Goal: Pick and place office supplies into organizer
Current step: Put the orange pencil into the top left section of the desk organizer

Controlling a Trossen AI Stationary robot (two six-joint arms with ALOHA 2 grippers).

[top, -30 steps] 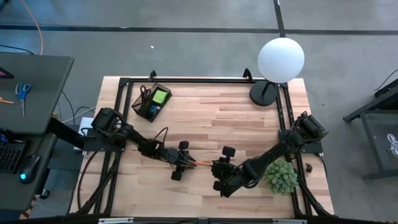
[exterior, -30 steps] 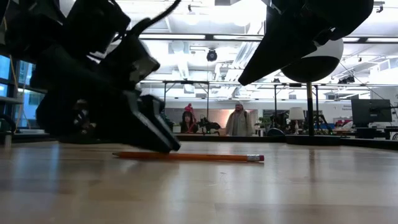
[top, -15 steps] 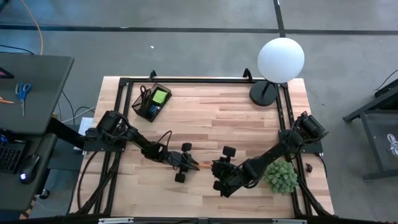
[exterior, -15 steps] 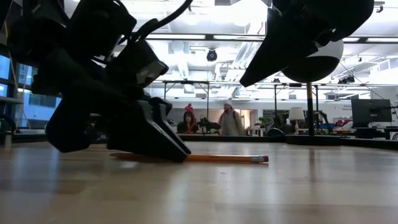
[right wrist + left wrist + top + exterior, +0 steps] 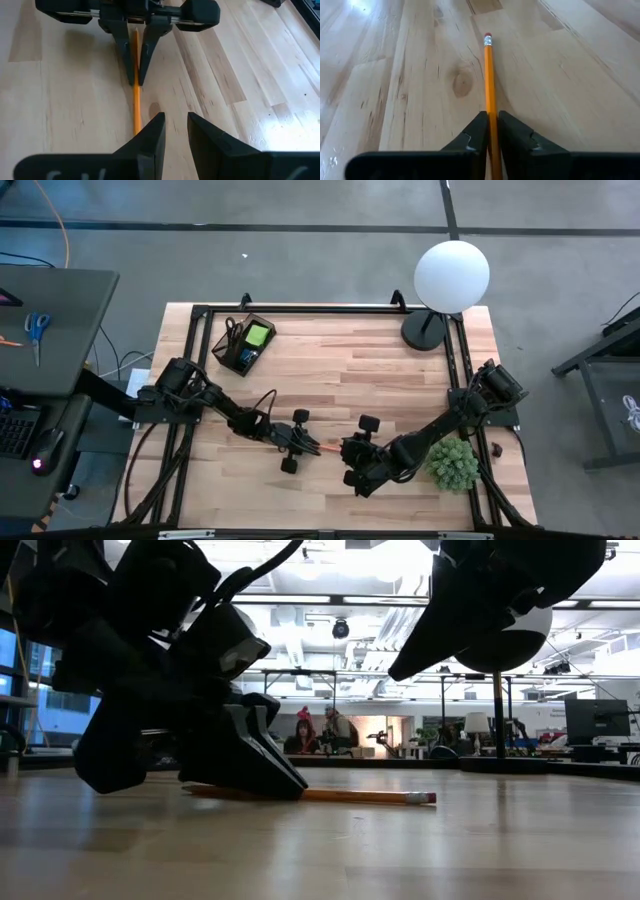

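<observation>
— Your left pincer (image 5: 491, 131) had clamped the orange pencil (image 5: 489, 75) flat on the bench (image 5: 420, 75)?

— Seemingly. Right pincer (image 5: 175, 131) stood apart nearby; lifting could've tipped it loose.

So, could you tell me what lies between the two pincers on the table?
The orange pencil, held by the left pincer, points toward the right pincer, per the right wrist view.
</observation>
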